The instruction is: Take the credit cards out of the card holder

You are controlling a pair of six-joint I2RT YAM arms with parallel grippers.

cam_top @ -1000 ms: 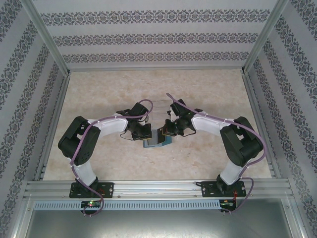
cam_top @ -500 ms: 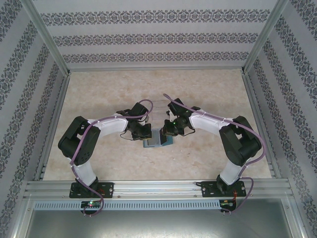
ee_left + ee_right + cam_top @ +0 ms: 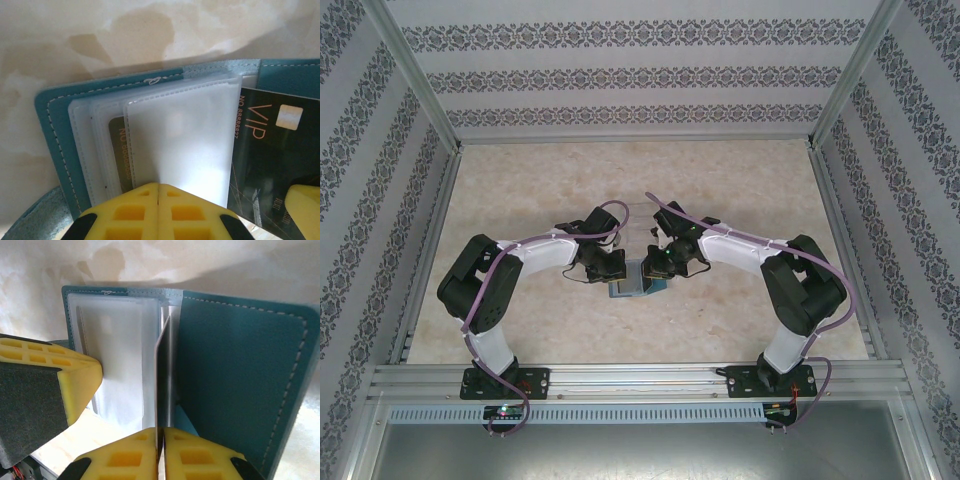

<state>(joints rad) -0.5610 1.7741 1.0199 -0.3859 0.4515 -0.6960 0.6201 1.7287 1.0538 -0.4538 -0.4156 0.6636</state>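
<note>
Bottom centre: right hand (image 3: 160,434) part open around credit card (image 3: 161,375) edge. Looks light, stiff, slick; best gripped near exposed short end. Left hand (image 3: 158,189) fully closed against clear sleeves (image 3: 185,140). Beyond, card holder (image 3: 235,370) open on desk (image 3: 150,265).

We list: card holder (image 3: 50,130), teal with pale stitching; sleeves (image 3: 185,145), frosted white; credit card (image 3: 265,150), black, orange "VIP" lettering; left gripper (image 3: 158,192), pads (image 3: 135,215) yellow; table (image 3: 520,200), beige marbled; walls (image 3: 620,80), pale with dark floral bands.
</note>
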